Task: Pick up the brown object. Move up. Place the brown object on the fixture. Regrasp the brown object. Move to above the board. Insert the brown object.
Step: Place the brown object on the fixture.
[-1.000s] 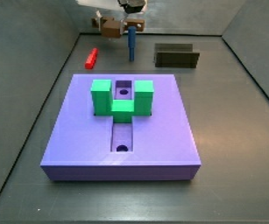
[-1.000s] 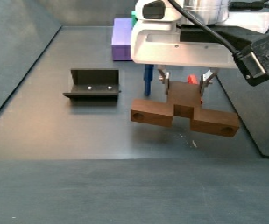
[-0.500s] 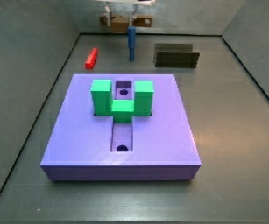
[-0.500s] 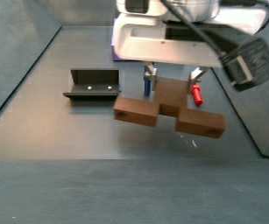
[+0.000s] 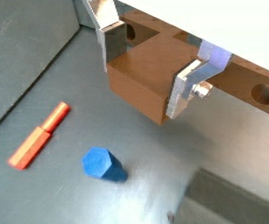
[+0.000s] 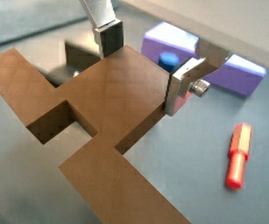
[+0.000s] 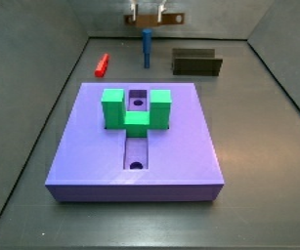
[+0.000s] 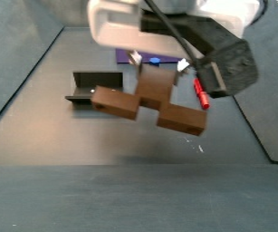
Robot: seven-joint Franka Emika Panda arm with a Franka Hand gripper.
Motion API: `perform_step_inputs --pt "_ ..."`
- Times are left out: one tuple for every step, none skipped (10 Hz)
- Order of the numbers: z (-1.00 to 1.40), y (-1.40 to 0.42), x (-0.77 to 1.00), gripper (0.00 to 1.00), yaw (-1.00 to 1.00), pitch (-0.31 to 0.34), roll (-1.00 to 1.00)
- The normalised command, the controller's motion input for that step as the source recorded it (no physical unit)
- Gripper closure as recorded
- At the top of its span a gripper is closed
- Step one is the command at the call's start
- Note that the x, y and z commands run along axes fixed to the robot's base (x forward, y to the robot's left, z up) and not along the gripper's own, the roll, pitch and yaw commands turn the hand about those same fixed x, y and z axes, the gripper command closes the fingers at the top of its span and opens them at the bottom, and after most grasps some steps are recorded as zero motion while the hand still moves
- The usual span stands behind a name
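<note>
The brown object (image 8: 148, 104), a flat brown block with a middle stem and a round hole (image 5: 265, 91) near one end, hangs tilted in the air. My gripper (image 8: 159, 68) is shut on its stem. In both wrist views the silver fingers (image 5: 186, 87) (image 6: 183, 83) press the block's two sides. In a side view the gripper (image 7: 153, 14) is high at the far end, beyond the board (image 7: 139, 146). The dark fixture (image 8: 95, 89) stands on the floor beside and below the held block. The board carries a green U-shaped piece (image 7: 137, 109).
A red peg (image 7: 102, 65) lies on the floor near the board's far left corner. A thin blue peg (image 7: 147, 47) stands upright between it and the fixture (image 7: 196, 62). Grey walls close in the floor on all sides.
The gripper has risen with the brown object, which has left the floor. It has shifted toward the fixture and now hangs more tilted.
</note>
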Motion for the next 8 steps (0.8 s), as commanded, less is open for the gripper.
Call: perform_step_inputs --pt "0.33 0.04 0.76 1.0 -0.26 0.0 -0.96" --pt "0.23 0.0 0.84 1.0 -0.23 0.0 -0.91" --pt "0.19 0.01 0.79 1.0 -0.28 0.0 -0.97" --pt "0.0 0.03 0.79 1.0 -0.37 0.0 -0.91" --pt "-0.06 0.07 0.65 1.0 -0.42 -0.08 -0.88" --pt "-0.13 0.03 0.57 1.0 -0.44 -0.234 -0.89" --pt "-0.2 0.06 0.6 1.0 -0.38 -0.183 -0.86" --pt "-0.09 0.12 0.31 1.0 -0.13 0.0 -0.47"
